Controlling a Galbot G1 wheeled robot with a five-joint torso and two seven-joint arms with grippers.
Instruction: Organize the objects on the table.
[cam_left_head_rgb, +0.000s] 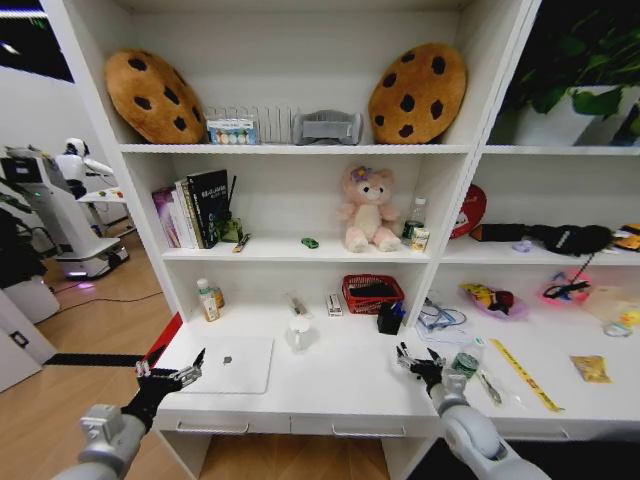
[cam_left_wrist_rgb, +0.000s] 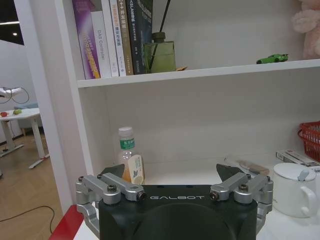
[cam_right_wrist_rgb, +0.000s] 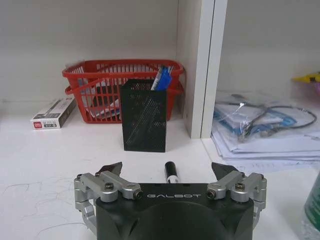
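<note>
- A white desk (cam_left_head_rgb: 330, 385) joins a wall of white shelves; this is the robot's own view looking down at it
- Far left, the left gripper (cam_left_head_rgb: 170, 378) hovers at the desk's left front corner, jaws apart and holding nothing
- Just right of it a closed silver laptop (cam_left_head_rgb: 232, 364) lies flat near the front edge
- Behind the laptop, by the shelf wall, stands a small bottle (cam_left_wrist_rgb: 128, 159) with a green-and-white label
- Right of the laptop sits a white mug (cam_left_wrist_rgb: 295, 189) with a lid
- On the shelf above lies a tiny green toy car (cam_left_wrist_rgb: 272, 58), just left of a pink plush bear (cam_left_head_rgb: 367, 208)
- Further right, at the back of the desk, a red basket (cam_right_wrist_rgb: 122, 87) stands with a black mesh pen cup (cam_right_wrist_rgb: 144, 121) touching its front
- The right gripper (cam_right_wrist_rgb: 167, 171) hangs low over the desk in front of that cup, jaws wide apart and empty
- A pen (cam_right_wrist_rgb: 171, 173) with a dark cap lies on the desk between the open fingers, pointing toward the cup
- The step in hand looks like picking up this pen; to do it well, the gripper should drop straight down, centre on the barrel, and close across it, not along it
- The pen is thin and may roll or slip, so a gentle, square pinch low to the surface seems wise
</note>
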